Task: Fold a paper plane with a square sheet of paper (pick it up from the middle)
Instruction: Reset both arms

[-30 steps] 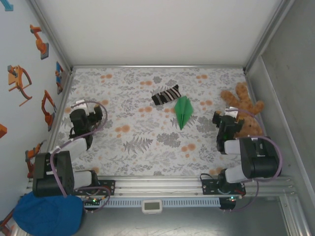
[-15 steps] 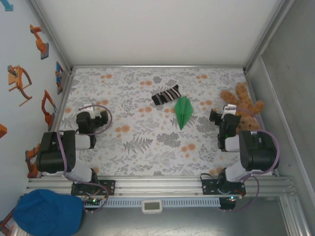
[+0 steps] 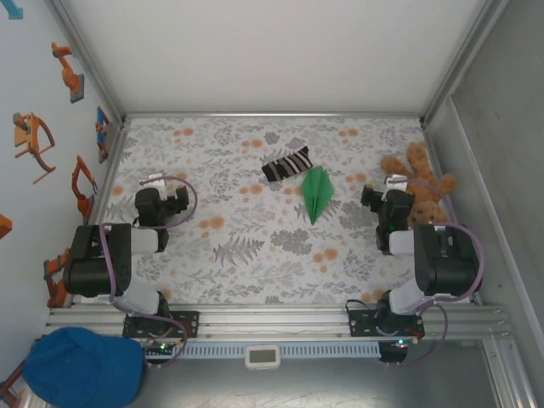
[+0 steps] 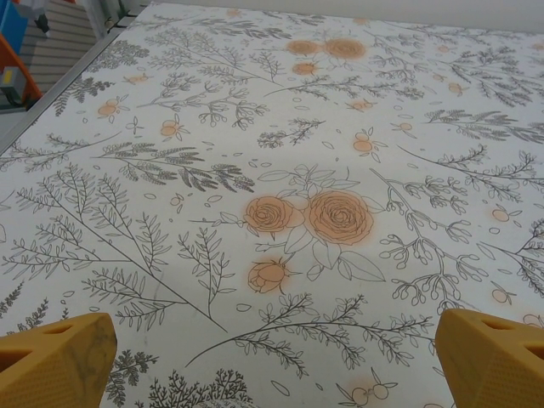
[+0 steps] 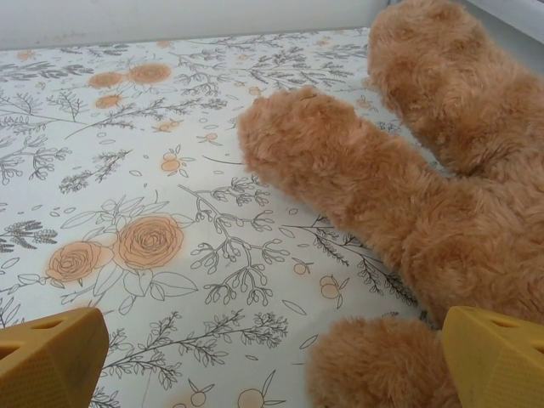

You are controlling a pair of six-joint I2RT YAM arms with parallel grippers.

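The square sheet of paper lies folded as a narrow bright green paper plane (image 3: pixel 316 194) flat on the flowered table (image 3: pixel 255 255), its point toward the near edge, right of the middle. My left gripper (image 3: pixel 163 195) hovers far to its left, open; its yellow fingertips (image 4: pixel 55 361) frame bare cloth, and the left gripper (image 4: pixel 274 365) holds nothing. My right gripper (image 3: pixel 387 195) stands open a hand's width right of the plane, beside the bear. In the right wrist view the right gripper (image 5: pixel 272 365) is empty, with fur by its right fingertip (image 5: pixel 493 357).
A black-and-white striped sock (image 3: pixel 286 164) lies just behind the plane's left wing. A brown teddy bear (image 3: pixel 421 191) sits at the right wall; its legs (image 5: pixel 365 178) reach in front of the right gripper. Metal frame rails bound the table.
Both arms still reach out over the table. The left gripper shifted a little right, the right gripper a little farther from me. The plane has not moved.
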